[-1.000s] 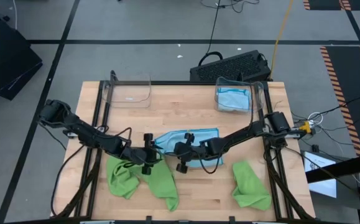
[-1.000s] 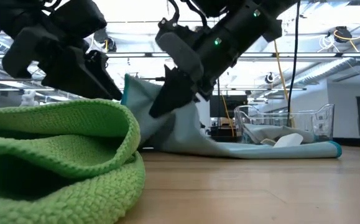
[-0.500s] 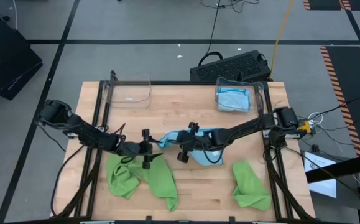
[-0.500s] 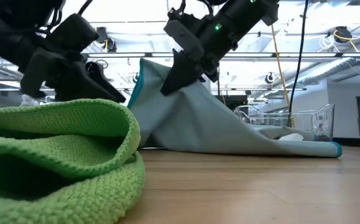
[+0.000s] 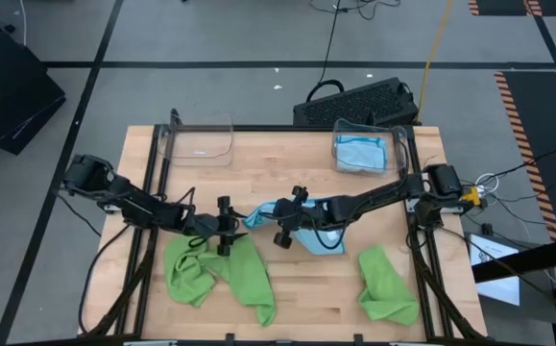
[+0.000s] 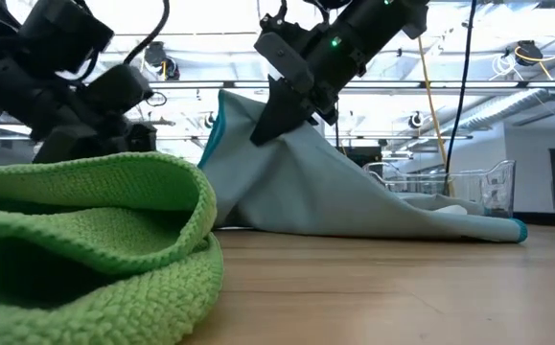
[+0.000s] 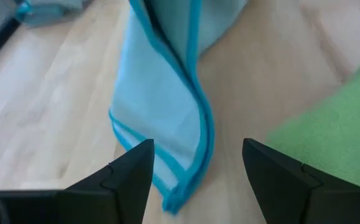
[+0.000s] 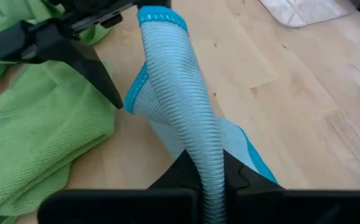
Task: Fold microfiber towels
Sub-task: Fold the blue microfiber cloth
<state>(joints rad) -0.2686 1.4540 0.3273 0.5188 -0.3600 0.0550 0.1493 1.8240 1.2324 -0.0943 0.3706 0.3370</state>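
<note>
Blue microfiber towel (image 5: 311, 223) with teal edging lies at the middle of the wooden table (image 5: 278, 173), one corner lifted off the surface by the right gripper (image 5: 279, 213), whose fingers are clamped on the fabric while its arm stretches low from the table's right edge. Facing it from the left, the left gripper (image 5: 231, 223) hovers with its fingers spread apart and empty, just beside the raised corner and above a crumpled lime green towel (image 5: 222, 276).

Overhead, table-level, two wrist views; all share blue towel (image 5: 308, 223).
</note>
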